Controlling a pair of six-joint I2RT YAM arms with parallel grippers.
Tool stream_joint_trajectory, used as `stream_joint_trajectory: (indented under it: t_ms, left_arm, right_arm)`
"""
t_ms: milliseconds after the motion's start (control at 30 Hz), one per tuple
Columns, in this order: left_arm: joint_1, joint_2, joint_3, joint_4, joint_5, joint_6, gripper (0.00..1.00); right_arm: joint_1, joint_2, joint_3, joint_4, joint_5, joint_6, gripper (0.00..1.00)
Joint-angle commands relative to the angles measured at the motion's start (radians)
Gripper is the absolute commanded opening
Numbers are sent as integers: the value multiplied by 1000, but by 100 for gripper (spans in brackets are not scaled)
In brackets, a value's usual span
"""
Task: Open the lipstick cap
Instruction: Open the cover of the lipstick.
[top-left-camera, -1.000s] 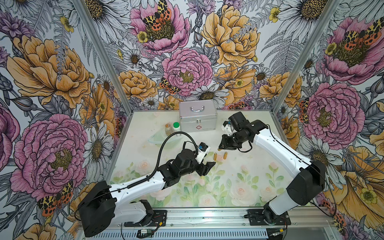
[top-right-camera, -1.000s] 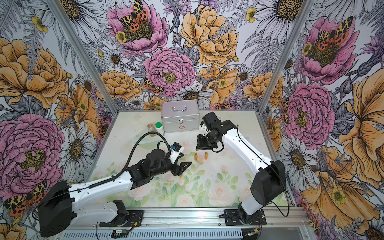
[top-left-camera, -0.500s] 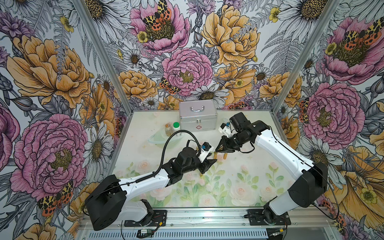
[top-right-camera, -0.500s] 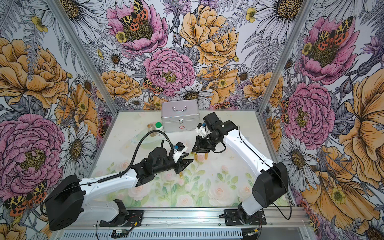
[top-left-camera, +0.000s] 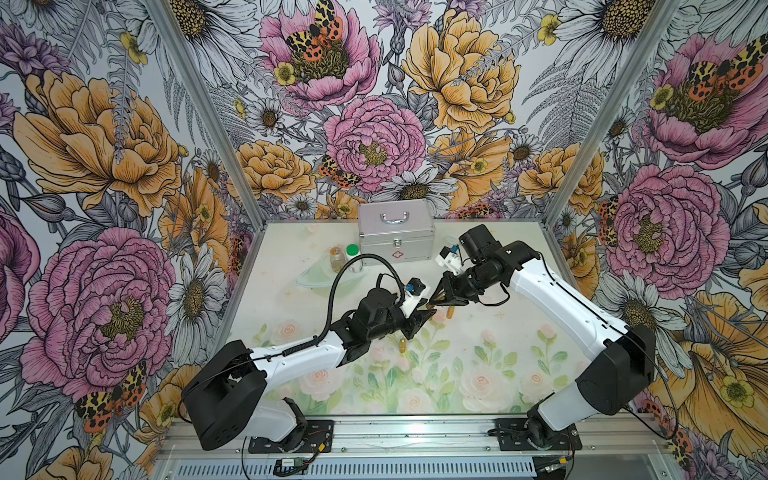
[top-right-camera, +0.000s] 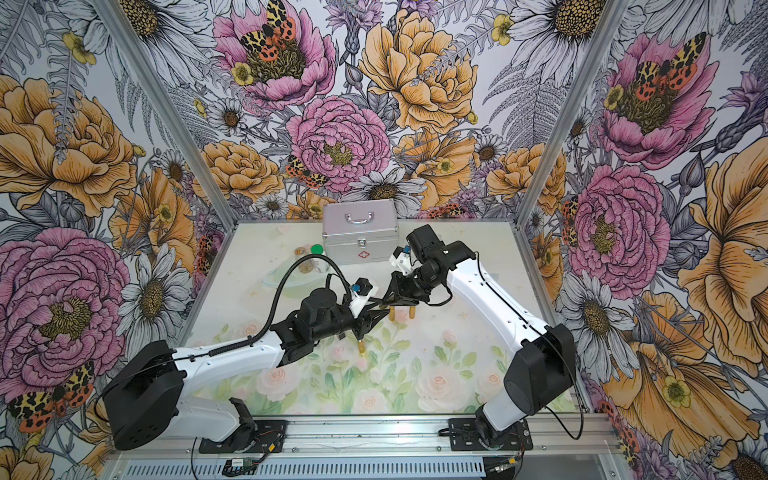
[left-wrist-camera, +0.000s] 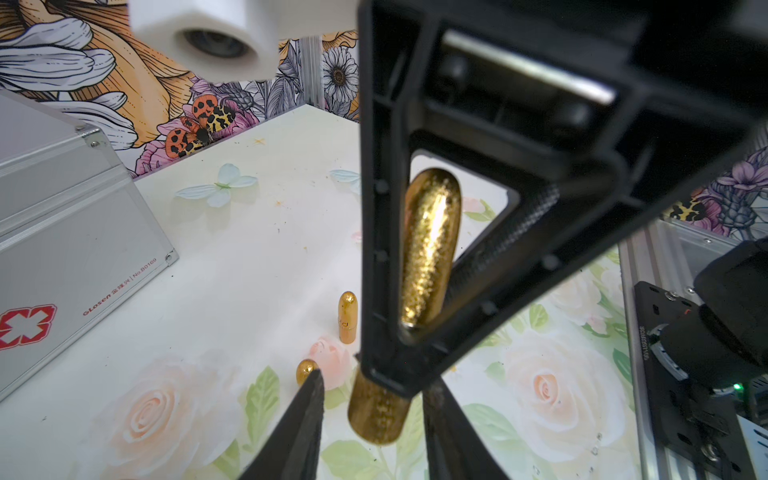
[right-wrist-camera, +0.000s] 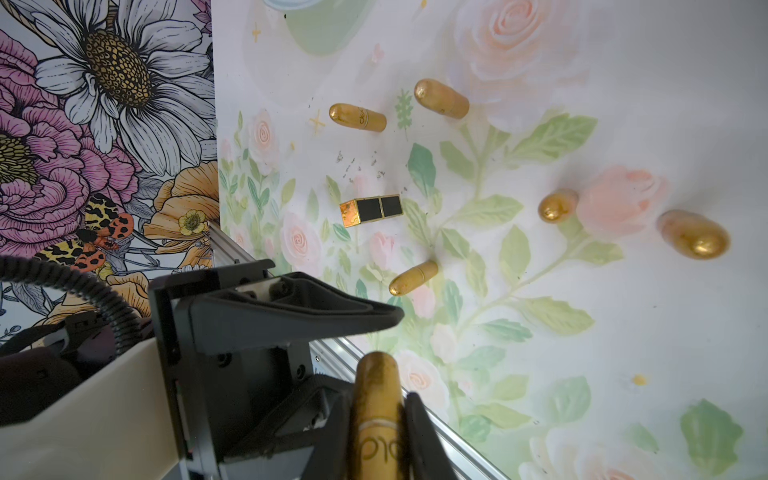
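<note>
Left wrist view: right hand (left-wrist-camera: 392, 376) covers lipstick (left-wrist-camera: 430, 249) middle.

Counts from the right wrist view: 6 gold bullet lipsticks (right-wrist-camera: 376, 374) (right-wrist-camera: 357, 117) (right-wrist-camera: 441, 99) (right-wrist-camera: 557, 205) (right-wrist-camera: 693, 239) (right-wrist-camera: 413, 277). 1 is clamped between the right gripper (right-wrist-camera: 376, 405) fingers, with its free end between the left gripper (left-wrist-camera: 374, 386) fingers. 5 are loose beyond the fingertips.

Square black-and-gold tube (right-wrist-camera: 371, 210): 1, loose beyond the fingertips.

Well apart from both sets of fingers, far side:
- silver case (top-left-camera: 396, 230): 1
- small jars (top-left-camera: 336, 257) (top-left-camera: 352, 251): 2
- clear greenish plastic piece (top-left-camera: 316, 280): 1

Grippers: 2.
</note>
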Motion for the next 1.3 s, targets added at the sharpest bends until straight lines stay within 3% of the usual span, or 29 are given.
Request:
stream_joint_trajectory:
  t_ms: [0, 333, 500, 667, 900, 1033, 1267]
  left_arm:
    - [6, 7, 30, 33, 40, 24, 38]
    - [6, 28, 43, 40, 57, 20, 23]
    - [6, 12, 26, 41, 43, 13, 9]
    - [2, -14, 3, 41, 10, -17, 1]
    - [-14, -49, -47, 33, -66, -60, 0]
    - [-32, -76, -56, 28, -74, -71, 0]
    - [-43, -96, -35, -11, -106, -68, 0]
  right_arm:
    - [5, -8, 0, 2, -18, -21, 19]
    - [4, -2, 2, 9, -20, -20, 18]
    - [5, -8, 6, 21, -25, -14, 18]
    - [4, -19, 23, 26, -13, -15, 25]
    - [5, -79, 26, 73, 70, -9, 40]
    - [5, -103, -37, 165, 40, 17, 45]
    - [18, -110, -110, 261, 10, 60, 46]
